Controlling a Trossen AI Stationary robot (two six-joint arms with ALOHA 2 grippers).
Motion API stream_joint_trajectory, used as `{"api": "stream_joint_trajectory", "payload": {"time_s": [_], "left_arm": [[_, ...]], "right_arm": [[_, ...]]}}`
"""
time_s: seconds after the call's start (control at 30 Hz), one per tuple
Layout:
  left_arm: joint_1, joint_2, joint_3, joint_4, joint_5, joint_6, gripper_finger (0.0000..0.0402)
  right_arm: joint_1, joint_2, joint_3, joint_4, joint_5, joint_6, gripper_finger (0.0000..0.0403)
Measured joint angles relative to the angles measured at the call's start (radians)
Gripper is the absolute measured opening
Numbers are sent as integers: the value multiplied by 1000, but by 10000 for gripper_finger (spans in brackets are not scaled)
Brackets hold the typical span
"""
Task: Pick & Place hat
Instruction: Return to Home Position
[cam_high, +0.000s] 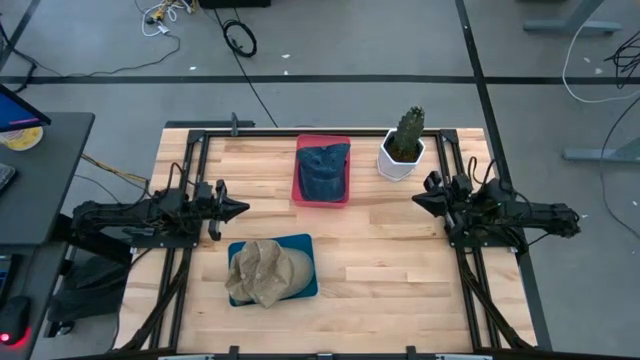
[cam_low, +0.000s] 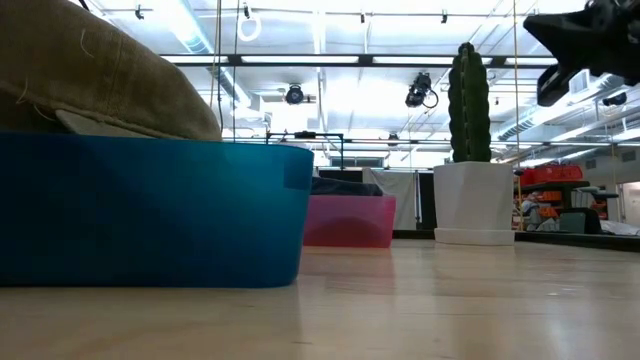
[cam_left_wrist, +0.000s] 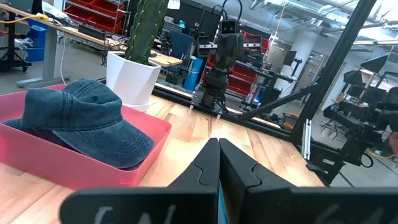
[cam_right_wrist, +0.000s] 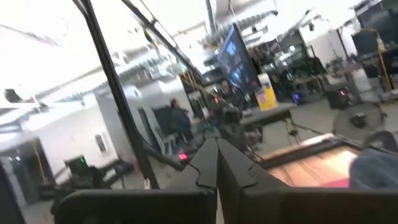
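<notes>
The light wooden table (cam_high: 400, 290) carries three items. The blue plastic bin (cam_high: 300, 244) stands at the near-centre; the crumpled brown fabric caps (cam_high: 262, 275) lie piled in it, rising above its rim and overhanging its left edge. In the low view the brown caps (cam_low: 90, 80) bulge over the wall of the blue plastic bin (cam_low: 150, 210). The pink plastic bin (cam_high: 320, 203) stands at the far-centre, well apart from the blue one; it holds a dark denim cap (cam_high: 322, 168). A green cactus (cam_high: 408, 130) in a white angular pot (cam_high: 395, 165) stands just right of the pink bin.

The left gripper (cam_high: 243, 209) hangs over the left side of the table, pointing inward; its fingers (cam_left_wrist: 205, 168) are pressed together, holding nothing. The right gripper (cam_high: 415, 201) hangs over the right side, near the pot, pointing inward; its fingers (cam_right_wrist: 205, 162) are likewise closed and empty.
</notes>
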Motion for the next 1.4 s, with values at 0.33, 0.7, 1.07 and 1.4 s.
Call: {"api": "stream_joint_trajectory", "payload": {"time_s": [0.33,0.7,1.07,1.4], "left_arm": [[0,0,0,0,0,0,3],[0,0,0,0,0,0,3],[0,0,0,0,0,0,3],[0,0,0,0,0,1,3]], "right_arm": [[1,-1,-59,57,-8,19,4],[1,2,-59,-208,30,-15,17],[0,2,-59,-209,30,-15,18],[0,2,-59,-208,30,-15,18]]}}
